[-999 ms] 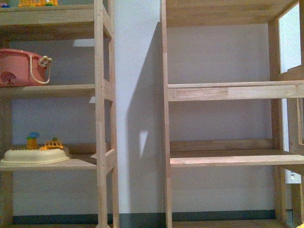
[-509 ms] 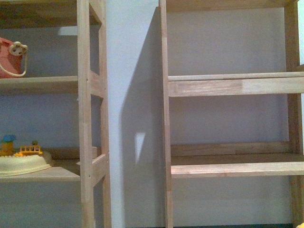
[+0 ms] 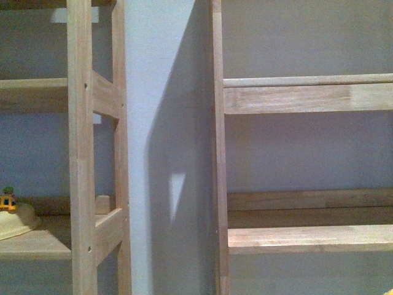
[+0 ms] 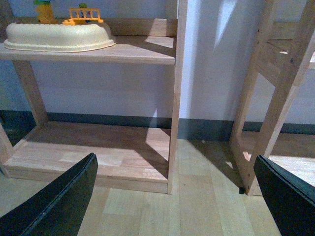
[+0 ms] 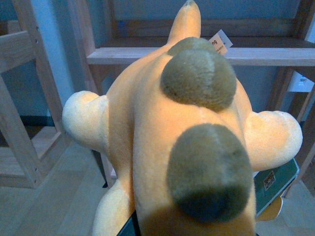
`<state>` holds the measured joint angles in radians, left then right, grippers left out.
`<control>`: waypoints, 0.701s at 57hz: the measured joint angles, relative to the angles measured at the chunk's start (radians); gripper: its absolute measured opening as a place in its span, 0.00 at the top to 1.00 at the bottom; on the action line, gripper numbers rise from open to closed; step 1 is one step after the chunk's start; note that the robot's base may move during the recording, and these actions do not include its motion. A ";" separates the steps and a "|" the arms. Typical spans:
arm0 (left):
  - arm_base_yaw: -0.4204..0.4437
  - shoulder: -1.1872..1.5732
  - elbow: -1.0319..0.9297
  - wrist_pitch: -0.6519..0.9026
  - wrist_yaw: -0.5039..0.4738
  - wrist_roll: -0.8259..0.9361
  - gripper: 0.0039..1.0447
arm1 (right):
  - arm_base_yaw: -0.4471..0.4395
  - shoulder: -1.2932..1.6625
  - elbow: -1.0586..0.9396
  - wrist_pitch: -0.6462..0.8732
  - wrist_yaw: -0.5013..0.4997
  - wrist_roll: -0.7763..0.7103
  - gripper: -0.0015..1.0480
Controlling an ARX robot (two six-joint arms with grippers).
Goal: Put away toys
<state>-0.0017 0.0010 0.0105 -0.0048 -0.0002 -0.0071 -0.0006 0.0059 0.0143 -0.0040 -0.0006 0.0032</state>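
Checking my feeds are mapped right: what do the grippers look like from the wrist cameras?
The left gripper has two matte black fingers, broad, flat and tapering to blunt tips, with no markings or cables in view. The right gripper is hidden behind the orange plush toy. The front view shows neither arm.

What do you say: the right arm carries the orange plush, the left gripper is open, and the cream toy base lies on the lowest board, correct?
Not the last part. The left wrist view shows the cream toy base on the shelf above the lowest board. The orange plush is at the right wrist, and the left gripper is open.
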 joint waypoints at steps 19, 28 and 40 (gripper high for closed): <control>0.000 0.000 0.000 0.000 0.000 0.000 0.06 | 0.000 0.000 0.000 0.000 0.000 0.000 0.93; 0.000 0.000 0.000 0.000 0.000 0.000 0.06 | 0.005 0.028 0.001 -0.018 0.082 0.089 0.93; 0.000 0.000 0.000 0.000 0.000 0.000 0.06 | -0.100 0.151 0.059 0.089 0.025 0.108 0.93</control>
<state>-0.0017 0.0010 0.0105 -0.0048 0.0002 -0.0071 -0.1009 0.1574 0.0731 0.0849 0.0242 0.1112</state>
